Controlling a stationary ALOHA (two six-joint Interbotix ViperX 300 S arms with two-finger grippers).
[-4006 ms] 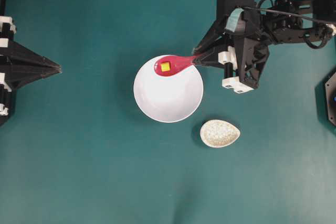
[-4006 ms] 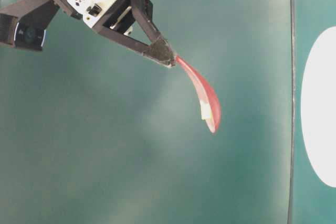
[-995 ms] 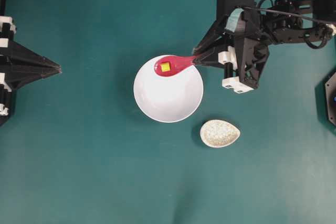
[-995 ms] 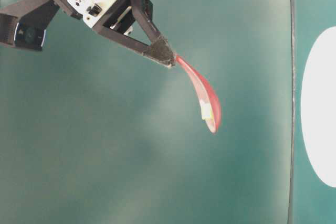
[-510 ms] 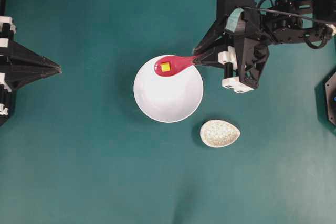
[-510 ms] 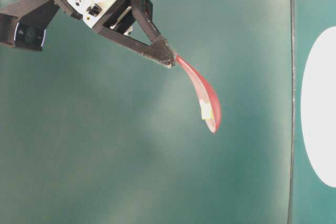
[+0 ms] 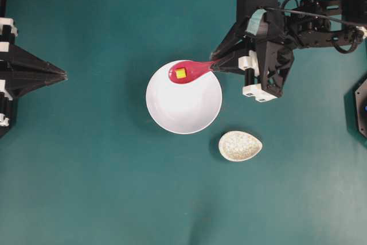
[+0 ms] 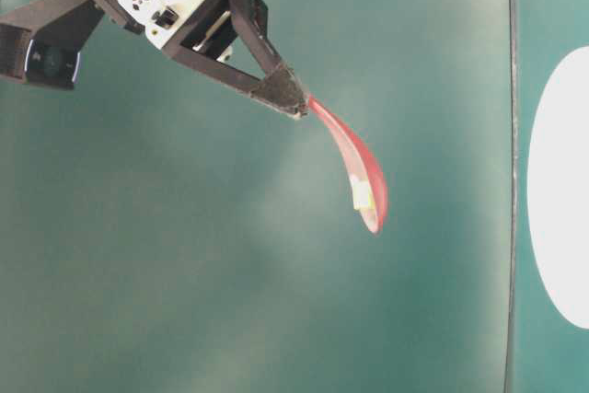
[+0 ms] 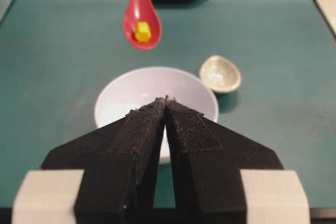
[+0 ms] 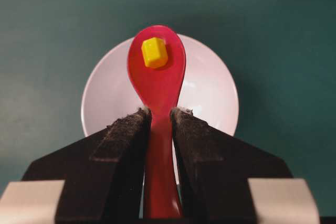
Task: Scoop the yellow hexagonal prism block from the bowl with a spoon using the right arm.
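No movement is noted: the spoon [image 10: 157,82] stays clamped by the right fingers [image 10: 124,145], the yellow hexagonal prism block [image 10: 154,52] carried beyond them above the bowl [image 10: 210,93]; left fingers [image 9: 181,129] are closed, empty.

surface: green table [image 7: 92,159] | on it: white bowl [image 7: 183,104], speckled spoon rest [image 7: 239,146] beside

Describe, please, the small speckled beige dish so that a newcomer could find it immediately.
Start at the large round white bowl in the middle of the green table. Beside it, on the side of the right gripper, lies the small speckled beige oval dish, apart from the bowl. It alone is mottled and egg-shaped.
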